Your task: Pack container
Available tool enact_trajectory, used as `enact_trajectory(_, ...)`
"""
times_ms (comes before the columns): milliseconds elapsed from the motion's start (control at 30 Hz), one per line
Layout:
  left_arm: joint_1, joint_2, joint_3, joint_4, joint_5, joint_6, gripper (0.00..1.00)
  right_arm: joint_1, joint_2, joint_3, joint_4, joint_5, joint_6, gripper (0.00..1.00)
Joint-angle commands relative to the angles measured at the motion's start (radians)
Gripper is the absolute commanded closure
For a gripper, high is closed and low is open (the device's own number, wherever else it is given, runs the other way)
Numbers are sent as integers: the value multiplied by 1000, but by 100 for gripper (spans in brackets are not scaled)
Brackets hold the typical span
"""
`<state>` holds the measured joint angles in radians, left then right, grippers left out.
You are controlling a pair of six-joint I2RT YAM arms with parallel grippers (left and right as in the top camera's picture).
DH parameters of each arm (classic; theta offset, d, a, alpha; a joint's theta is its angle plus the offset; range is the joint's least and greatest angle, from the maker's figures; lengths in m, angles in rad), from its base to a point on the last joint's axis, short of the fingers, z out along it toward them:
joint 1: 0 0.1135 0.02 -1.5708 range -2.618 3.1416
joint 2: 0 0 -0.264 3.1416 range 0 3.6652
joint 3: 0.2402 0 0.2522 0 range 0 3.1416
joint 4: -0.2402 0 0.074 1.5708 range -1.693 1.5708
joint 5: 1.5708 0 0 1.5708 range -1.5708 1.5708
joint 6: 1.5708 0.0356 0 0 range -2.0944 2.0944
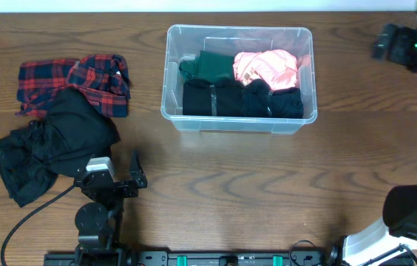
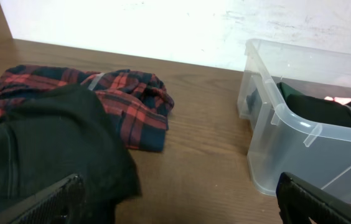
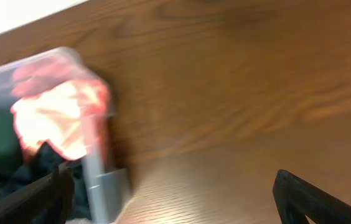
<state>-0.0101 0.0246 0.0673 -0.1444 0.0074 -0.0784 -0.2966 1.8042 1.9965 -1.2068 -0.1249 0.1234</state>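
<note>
as the container (image 1: 170, 74), light and probably slick clear plastic holding soft clothes (image 1: 242, 97), sits near the table's (image 1: 268, 185) far edge, its thick rim (image 1: 239, 28) offers the hold, with left gripper (image 2: 178, 186) and right gripper (image 3: 172, 179) both spread wide, empty.

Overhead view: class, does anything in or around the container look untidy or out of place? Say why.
The pink garment lies bunched in the far right corner of the container, beside neatly lined black pieces. Left of the container, a plaid garment and black garment lie crumpled on the table, unpacked.

L gripper (image 2: 178, 186) jaws spread wide, R gripper (image 3: 174, 177) jaws spread wide
</note>
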Motion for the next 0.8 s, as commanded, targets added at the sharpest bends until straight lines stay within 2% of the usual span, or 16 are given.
enact_trajectory(0, 4, -1, -17, -31, -23, -5, 2, -77, 1, 4, -2, 13, 21, 1)
enact_trajectory(233, 4, -1, 6, -12, 34, -66, 2, -155, 1, 4, -2, 13, 21, 1)
enact_trajectory(400, 5, 37, 187, -107, 64, -65, 2, -170, 1, 4, -2, 13, 21, 1)
enact_trajectory(533, 5, 195, 436, -265, 32, -26, 2, -168, 1, 4, -2, 13, 21, 1)
enact_trajectory(767, 4, 666, 965, -716, -53, 4, 2, -168, 1, 4, -2, 13, 21, 1)
